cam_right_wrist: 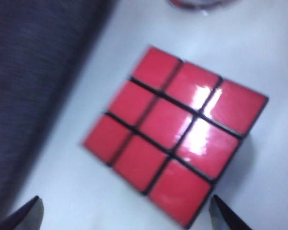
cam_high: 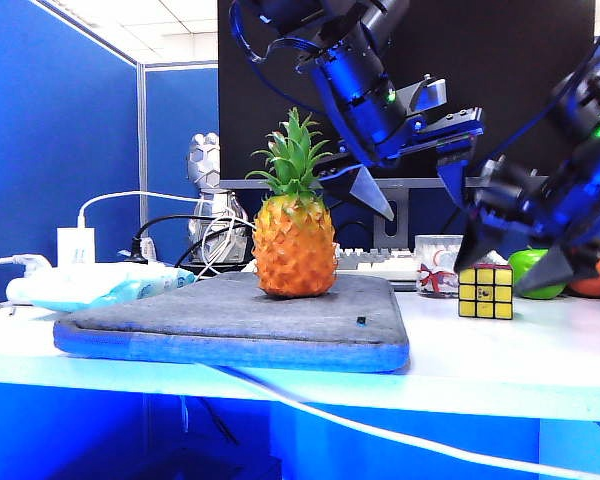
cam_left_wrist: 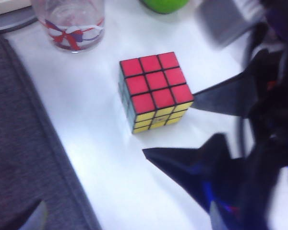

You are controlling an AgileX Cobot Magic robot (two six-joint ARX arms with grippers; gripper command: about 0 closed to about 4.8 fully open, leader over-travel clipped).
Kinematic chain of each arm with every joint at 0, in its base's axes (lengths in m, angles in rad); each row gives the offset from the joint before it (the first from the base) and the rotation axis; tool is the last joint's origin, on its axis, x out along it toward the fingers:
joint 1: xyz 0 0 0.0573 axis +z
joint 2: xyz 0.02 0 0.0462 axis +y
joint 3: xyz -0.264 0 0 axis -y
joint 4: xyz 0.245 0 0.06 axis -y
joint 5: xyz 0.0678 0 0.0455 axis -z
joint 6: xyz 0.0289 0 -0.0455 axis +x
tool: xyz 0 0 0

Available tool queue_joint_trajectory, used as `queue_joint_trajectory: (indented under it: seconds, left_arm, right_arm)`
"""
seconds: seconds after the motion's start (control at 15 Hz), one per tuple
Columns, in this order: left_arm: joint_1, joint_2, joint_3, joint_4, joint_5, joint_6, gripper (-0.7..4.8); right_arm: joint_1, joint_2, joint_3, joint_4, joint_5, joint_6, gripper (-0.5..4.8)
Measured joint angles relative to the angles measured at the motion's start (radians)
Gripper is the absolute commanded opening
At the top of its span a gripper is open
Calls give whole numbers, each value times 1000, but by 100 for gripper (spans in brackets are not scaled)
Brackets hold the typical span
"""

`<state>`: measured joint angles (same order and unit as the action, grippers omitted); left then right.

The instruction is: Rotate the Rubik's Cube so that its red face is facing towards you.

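Cube: the Rubik's Cube (cam_high: 485,291) sat on the white table (cam_high: 500,365), just right of the grey mat (cam_high: 230,320), its yellow side turned to the exterior camera.
Red face: the red face (cam_left_wrist: 156,82) pointed straight up; my right wrist camera looked down onto all nine red squares (cam_right_wrist: 175,139).
My right pincer: my right gripper (cam_high: 517,262) hung over the cube with its jaws spread wide, one dark fingertip (cam_high: 477,245) to the left of and slightly above the cube, the other lower on its right. It gripped nothing; I could not tell whether either tip touched the cube.
My left pincer: my left gripper (cam_high: 410,165) hovered high, above and behind the mat near the pineapple (cam_high: 294,225), jaws also spread and empty.
Left wrist view: it showed the cube beside the mat, with dark fingers (cam_left_wrist: 225,98) close to its corner.
Nearby: a glass with a red bow print (cam_high: 438,265) stood behind the cube, and a green apple (cam_high: 535,270) lay behind my right pincer.
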<state>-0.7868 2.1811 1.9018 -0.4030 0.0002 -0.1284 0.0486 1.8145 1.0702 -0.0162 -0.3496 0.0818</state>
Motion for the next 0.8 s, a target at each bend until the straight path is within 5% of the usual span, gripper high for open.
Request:
queue_joint_trajectory:
  seconds: [0.74,0.8]
  left_arm:
    - [23,0,-1,-3,43,0,479]
    - [28,0,-1,-4,45,0,479]
  right_arm:
    - [69,77,23,185,179,148,479]
    - [74,102,51,147,185,151,400]
